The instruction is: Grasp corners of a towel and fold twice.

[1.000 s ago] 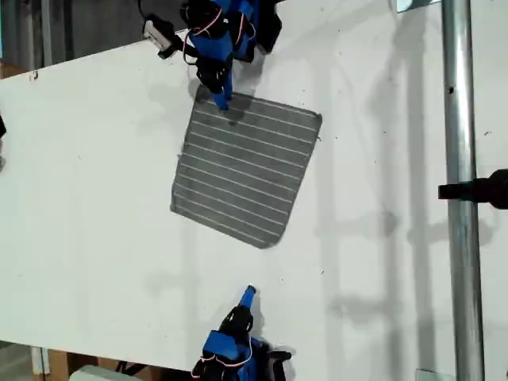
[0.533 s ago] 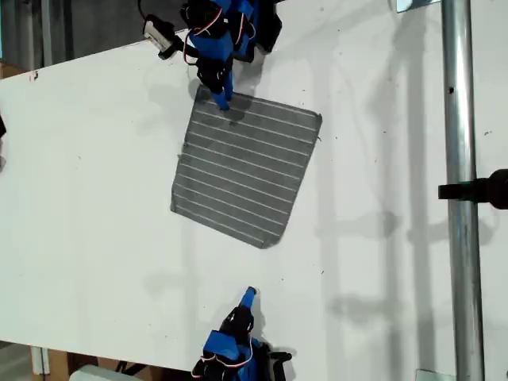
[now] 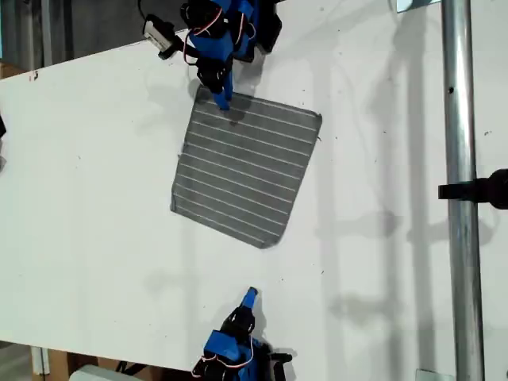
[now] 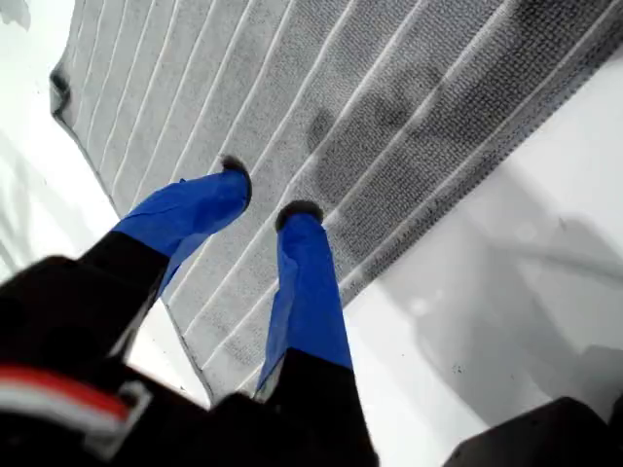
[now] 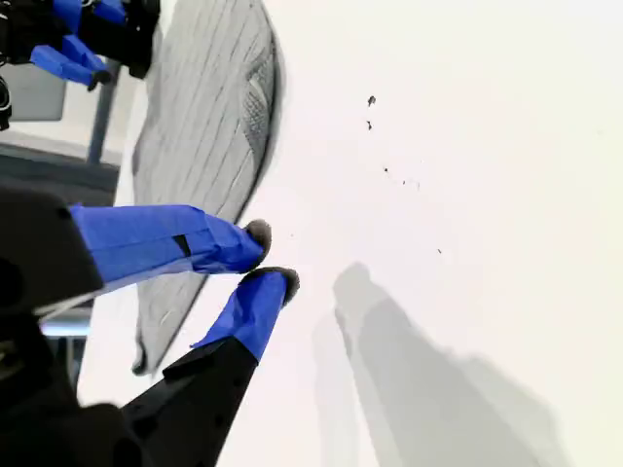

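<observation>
A white table (image 3: 95,198) fills most of the exterior view, with a metal pole (image 3: 460,190) running top to bottom near the exterior view's right and a black clamp (image 3: 480,189) fixed on it. The towel (image 3: 244,168), grey with thin pale stripes, is laid flat and unfolded on the table, slightly rotated, in the upper middle of the exterior view; but its corner nearest the bottom gripper is curled over. In the first wrist view the towel (image 4: 321,126) is seen directly under the blue fingertips (image 4: 297,219), so my first gripper (image 3: 221,101) is identified as the one at the top of the exterior view, tips over the towel's upper corner (image 3: 203,97) toward the exterior view's left. Its fingers are held a little apart, nothing clamped between them; whether the tips press on the cloth cannot be told. My second gripper (image 3: 248,298) is seen at the bottom of the exterior view, over bare table, well apart from the towel's nearest corner (image 3: 266,242). In the second wrist view its fingertips (image 5: 258,233) are nearly together with a narrow gap, holding nothing, with the towel (image 5: 204,126) beyond them and a few dark specks (image 5: 371,100) on the table surface.
</observation>
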